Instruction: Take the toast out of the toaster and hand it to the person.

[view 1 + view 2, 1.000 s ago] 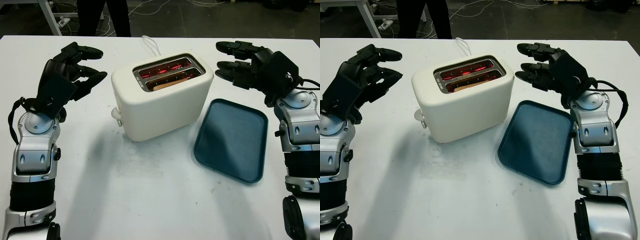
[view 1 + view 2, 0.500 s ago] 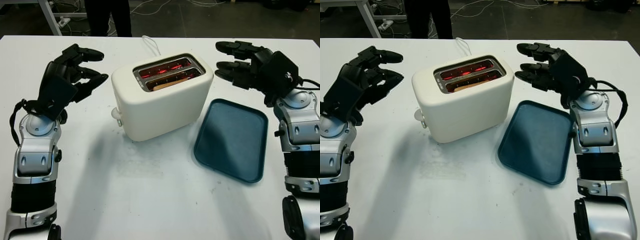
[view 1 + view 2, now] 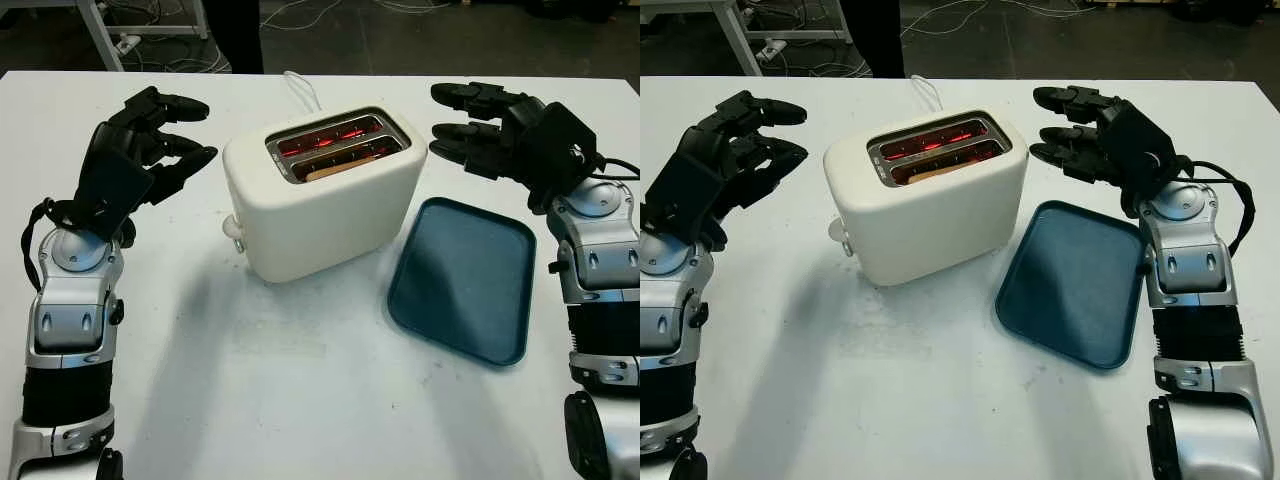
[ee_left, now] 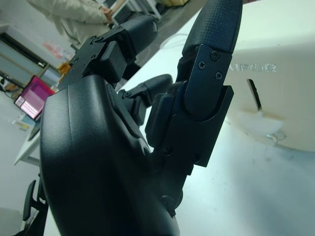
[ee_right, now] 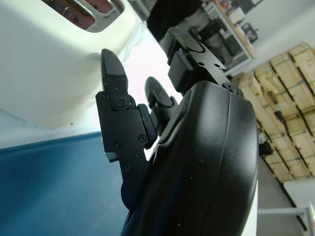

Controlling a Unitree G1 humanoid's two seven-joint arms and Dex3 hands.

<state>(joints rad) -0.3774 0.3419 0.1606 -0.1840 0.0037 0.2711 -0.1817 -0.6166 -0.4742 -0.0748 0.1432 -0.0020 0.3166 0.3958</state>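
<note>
Nearest me on the white tabletop lies a blue tray at four o'clock. Centrally sits my cream toaster, toast down in its glowing near slot. My left hand at nine and right hand at three hover open, empty. A person's dark legs stand at twelve.

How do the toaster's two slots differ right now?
In the toaster, the near slot holds a pale slice of toast; the far slot shows just red elements. Both glow red and lie parallel. The left hand and right hand, both open, flank the toaster.
</note>
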